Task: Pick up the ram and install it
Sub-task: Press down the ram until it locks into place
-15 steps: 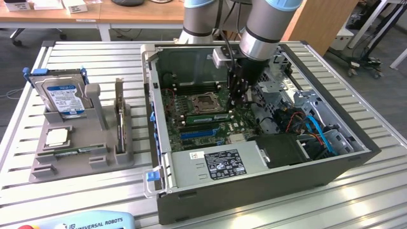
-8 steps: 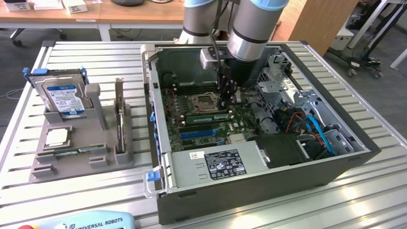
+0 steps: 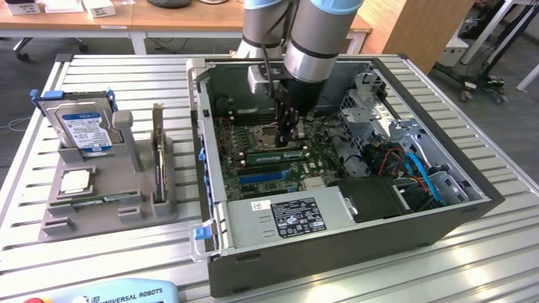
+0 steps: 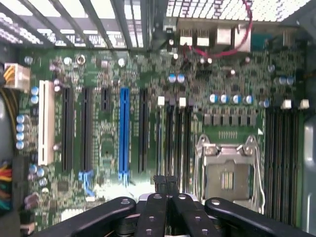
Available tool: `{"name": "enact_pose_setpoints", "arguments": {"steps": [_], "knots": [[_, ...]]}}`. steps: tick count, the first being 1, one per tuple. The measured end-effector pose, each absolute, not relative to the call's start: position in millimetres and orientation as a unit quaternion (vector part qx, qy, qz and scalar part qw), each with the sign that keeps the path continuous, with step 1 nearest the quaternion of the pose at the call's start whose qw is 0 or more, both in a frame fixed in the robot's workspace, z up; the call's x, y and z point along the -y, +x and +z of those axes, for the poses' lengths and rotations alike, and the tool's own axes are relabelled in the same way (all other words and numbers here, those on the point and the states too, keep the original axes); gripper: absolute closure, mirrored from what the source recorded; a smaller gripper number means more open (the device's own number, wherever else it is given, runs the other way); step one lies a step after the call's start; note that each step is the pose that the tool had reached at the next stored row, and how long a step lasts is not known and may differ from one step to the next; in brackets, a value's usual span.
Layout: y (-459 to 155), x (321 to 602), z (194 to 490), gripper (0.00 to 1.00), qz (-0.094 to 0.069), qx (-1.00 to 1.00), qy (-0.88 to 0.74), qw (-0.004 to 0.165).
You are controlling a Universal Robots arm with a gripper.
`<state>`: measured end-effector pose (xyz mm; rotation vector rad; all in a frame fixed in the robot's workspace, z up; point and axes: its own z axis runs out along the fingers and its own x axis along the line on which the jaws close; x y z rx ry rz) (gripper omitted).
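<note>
closed fingers [image 3: 292, 129] over green ram [image 3: 274, 154] inside open computer case [image 3: 337, 249]

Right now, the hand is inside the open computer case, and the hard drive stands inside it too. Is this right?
No. The hand is inside the computer case, but the hard drive stands outside it, in the grey holder, as the exterior view shows.

The hand [image 3: 291, 136] hangs low inside the open computer case [image 3: 252, 252], with walls and a metal cage [image 3: 370, 101] close around it.

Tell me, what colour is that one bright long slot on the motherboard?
Blue: the long slot stands out best in the wrist view.
</note>
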<state>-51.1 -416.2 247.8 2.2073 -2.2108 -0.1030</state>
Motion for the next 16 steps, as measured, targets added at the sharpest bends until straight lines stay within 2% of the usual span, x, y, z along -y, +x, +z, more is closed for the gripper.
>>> {"name": "enact_pose_setpoints", "arguments": {"steps": [16], "knots": [[-78, 416, 246, 0.90, -0.032, 0.707, 0.706, 0.009]]}}
